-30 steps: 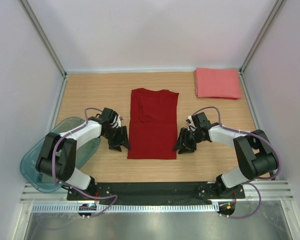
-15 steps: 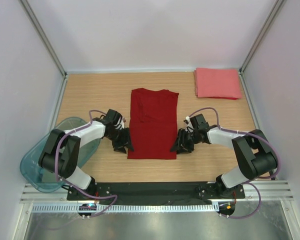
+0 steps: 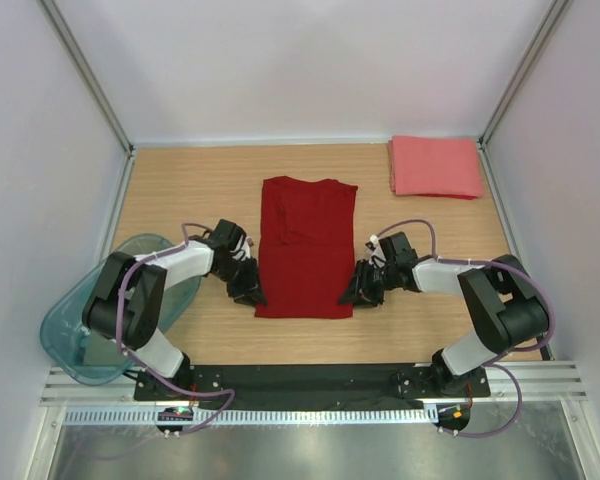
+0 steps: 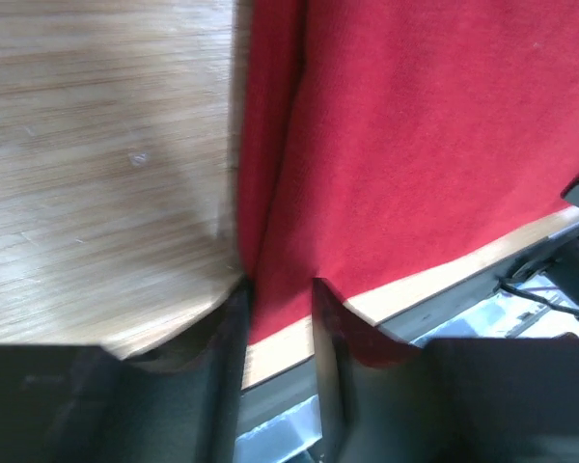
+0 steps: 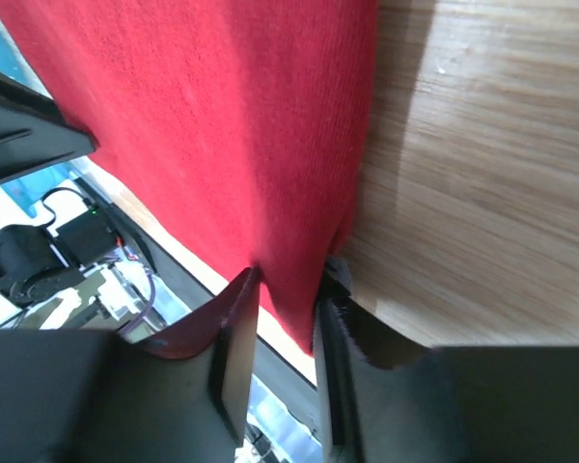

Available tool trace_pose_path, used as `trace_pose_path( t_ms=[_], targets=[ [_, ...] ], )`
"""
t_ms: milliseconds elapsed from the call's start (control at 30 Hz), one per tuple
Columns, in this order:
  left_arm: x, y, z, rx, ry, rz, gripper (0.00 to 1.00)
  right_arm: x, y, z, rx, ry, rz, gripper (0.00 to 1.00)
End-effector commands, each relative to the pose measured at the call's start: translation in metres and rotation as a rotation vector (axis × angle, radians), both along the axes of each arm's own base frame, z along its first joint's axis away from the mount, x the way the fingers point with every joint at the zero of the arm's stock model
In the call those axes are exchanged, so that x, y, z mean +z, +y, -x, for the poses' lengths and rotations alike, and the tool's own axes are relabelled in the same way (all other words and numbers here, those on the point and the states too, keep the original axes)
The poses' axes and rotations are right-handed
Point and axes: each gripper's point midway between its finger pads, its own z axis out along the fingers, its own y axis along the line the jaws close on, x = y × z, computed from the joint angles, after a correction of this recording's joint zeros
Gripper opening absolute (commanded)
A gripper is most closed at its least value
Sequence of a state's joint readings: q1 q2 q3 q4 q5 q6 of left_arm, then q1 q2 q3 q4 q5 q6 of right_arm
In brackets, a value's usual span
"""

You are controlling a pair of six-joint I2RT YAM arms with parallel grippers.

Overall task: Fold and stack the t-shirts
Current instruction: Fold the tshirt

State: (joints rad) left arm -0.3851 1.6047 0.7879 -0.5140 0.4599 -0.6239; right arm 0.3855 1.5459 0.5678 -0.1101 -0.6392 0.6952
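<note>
The dark red short-sleeved cloth t-shirt (image 3: 306,245) lies mid-worktop (image 3: 180,190), narrowed lengthwise. The left hand (image 4: 280,289) and right hand (image 5: 289,275) straddle its near corners; whether they pinch yet, we cannot tell. We judge the crosswise fold and the stacking onto the folded salmon-pink t-shirt (image 3: 435,166) still undone.

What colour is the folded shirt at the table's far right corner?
Folded t-shirt: plain salmon pink, clearest in top external view.

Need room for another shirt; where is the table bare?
The table is bare in the far-left corner beside the red shirt, and in the strip between it and the pink shirt. A thin band runs along the red shirt's near hem. Crowded: the bin near left, and the left arm and right arm at the shirt's near corners.
</note>
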Motion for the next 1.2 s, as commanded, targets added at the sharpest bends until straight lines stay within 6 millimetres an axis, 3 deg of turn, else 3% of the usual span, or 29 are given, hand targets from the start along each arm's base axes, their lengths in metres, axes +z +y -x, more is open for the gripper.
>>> trace_pose_path(
  t_ms=[0,33,67,100,167,300,333,500,700,933,1033,1167],
  targets=[
    [-0.024,0.015,-0.001,-0.002,-0.012,-0.104,0.26,-0.030,-0.012,0.011,-0.032,0.028,0.082,0.33],
    [-0.023,0.015,-0.003,-0.001,-0.022,-0.103,0.21,-0.030,-0.009,0.008,-0.038,0.013,0.068,0.31],
    [-0.023,0.014,-0.005,-0.001,-0.028,-0.103,0.17,-0.031,-0.009,0.009,-0.053,0.028,0.063,0.19],
    [-0.021,0.014,-0.006,-0.012,-0.033,-0.104,0.06,-0.030,-0.006,0.008,-0.054,0.020,0.042,0.11],
    [-0.014,0.011,-0.014,-0.017,-0.058,-0.097,0.00,-0.024,-0.002,0.003,-0.075,0.007,0.016,0.02],
    [0.007,0.009,-0.020,-0.024,-0.086,-0.083,0.00,0.003,0.002,-0.012,-0.101,-0.052,-0.006,0.01],
    [0.012,0.008,-0.019,-0.023,-0.090,-0.079,0.00,0.003,-0.002,-0.005,-0.102,-0.014,0.024,0.01],
    [0.042,0.007,-0.021,-0.005,-0.143,-0.055,0.00,0.036,0.001,-0.017,-0.103,-0.055,0.009,0.01],
    [0.060,0.005,-0.020,0.002,-0.156,-0.034,0.00,0.045,0.002,-0.014,-0.108,-0.020,0.015,0.01],
    [0.066,0.006,-0.011,0.006,-0.152,-0.019,0.00,0.044,-0.004,0.001,-0.100,-0.015,0.017,0.01],
    [0.068,0.005,0.000,0.013,-0.135,0.000,0.00,0.042,-0.009,0.012,-0.103,0.006,0.022,0.01],
    [0.078,-0.002,0.017,0.004,-0.127,0.025,0.00,0.057,-0.011,0.027,-0.101,0.008,0.003,0.01]
  ],
)
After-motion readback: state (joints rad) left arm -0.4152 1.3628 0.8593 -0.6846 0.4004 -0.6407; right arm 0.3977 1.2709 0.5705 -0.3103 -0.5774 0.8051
